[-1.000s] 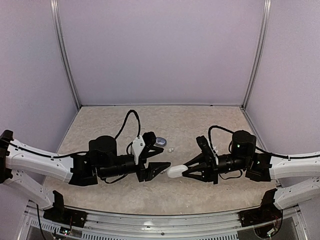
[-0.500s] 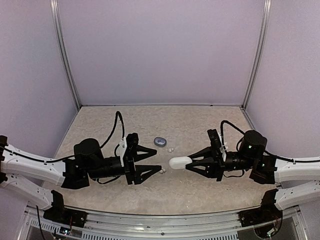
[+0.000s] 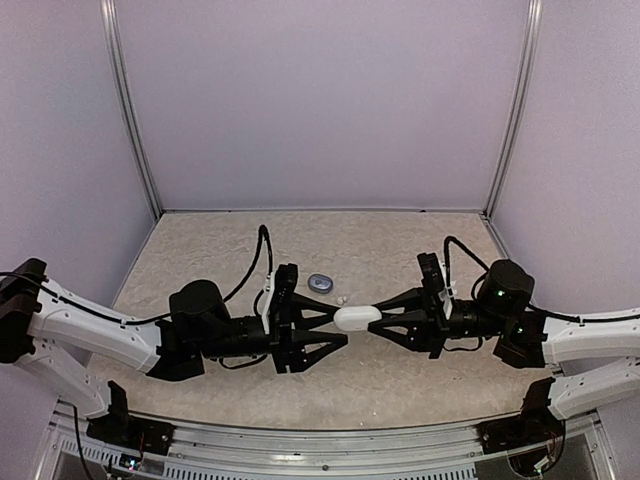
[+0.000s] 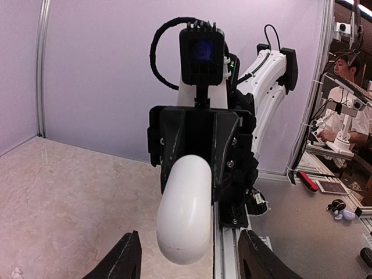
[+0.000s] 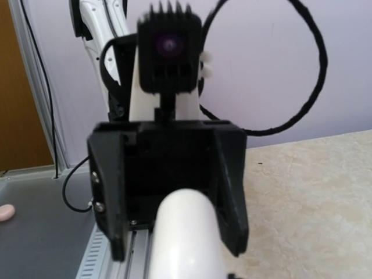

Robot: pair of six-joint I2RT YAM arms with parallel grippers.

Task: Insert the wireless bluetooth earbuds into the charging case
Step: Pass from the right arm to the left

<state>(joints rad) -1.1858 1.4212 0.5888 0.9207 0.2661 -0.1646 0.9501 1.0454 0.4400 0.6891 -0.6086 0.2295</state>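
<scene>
The job has hardly begun. No bud is in a case yet, as far as the pictures show. Two tiny cream-white earbuds lie loose on the beige speckled surface. They sit side by side, near the middle, just on the far side of where the two arms meet. A small grey oval case lies a little farther back and to the left of them. I cannot tell if it is open. I cannot find the dark buds at all.

The white pebble-shaped charging case is up in the air between the two arms, not on the surface. It looks closed. The right gripper has it pinched by its right end, and the rounded left end sticks out toward the other arm.

The left gripper is spread apart, with nothing in it. Its two fingers stand one on each side of the free end of the case. In the left wrist view there is a gap on both sides, so they do not seem to touch it.

I think the lid must be opened first. After that, each bud has to be picked up and put inside.
</scene>
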